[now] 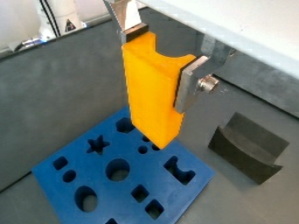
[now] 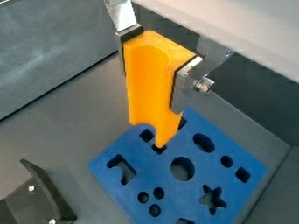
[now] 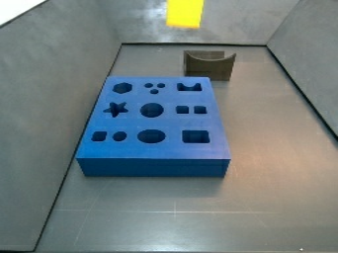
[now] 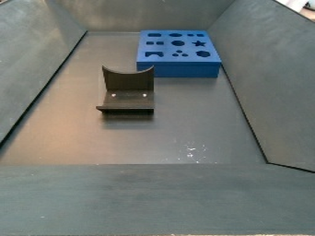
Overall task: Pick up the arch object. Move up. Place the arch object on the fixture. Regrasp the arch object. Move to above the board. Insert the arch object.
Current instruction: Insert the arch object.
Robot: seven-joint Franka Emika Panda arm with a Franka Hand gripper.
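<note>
Arch object (image 1: 152,92), yellow-orange, hangs clamped in my hand (image 1: 160,63) high above the blue board (image 1: 117,171); if it sits tilted or off its arch-shaped hole, I judge it could jam on insertion.

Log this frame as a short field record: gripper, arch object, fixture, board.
gripper: raised above the board, jaws shut on the arch object
arch object: held upright, clear of the board in both wrist views
fixture: empty, on the floor apart from the board
board: flat on the floor, cut-outs all empty
</note>
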